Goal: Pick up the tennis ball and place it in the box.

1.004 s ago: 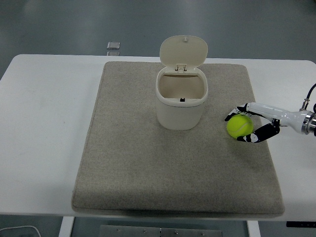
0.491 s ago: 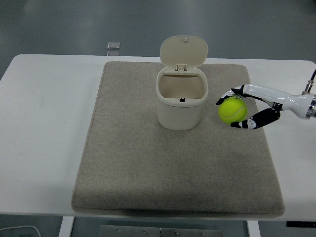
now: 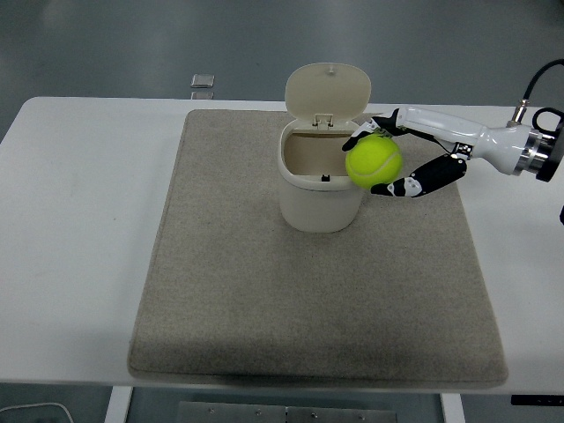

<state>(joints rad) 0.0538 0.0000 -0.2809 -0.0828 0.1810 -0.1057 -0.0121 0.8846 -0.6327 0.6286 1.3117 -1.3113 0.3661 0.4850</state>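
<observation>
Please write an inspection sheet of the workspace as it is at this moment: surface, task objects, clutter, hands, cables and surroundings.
Surface: white table with a grey mat on it.
Job's things: tennis ball held at the right rim of the box; box lid open, upright.
Clutter: small grey object at the table's far edge.
Hands: right hand grasps the ball; left nothing seen.
Cables: black cable at the right wrist.
Surroundings: grey floor.

Our right arm [image 3: 476, 141] reached in from the right edge, stretched leftward and raised above the table. Our right hand [image 3: 397, 159] had its fingers [image 3: 414, 185] curled around a ball, thumb side below, other fingers above. Our left arm was out of view.
</observation>
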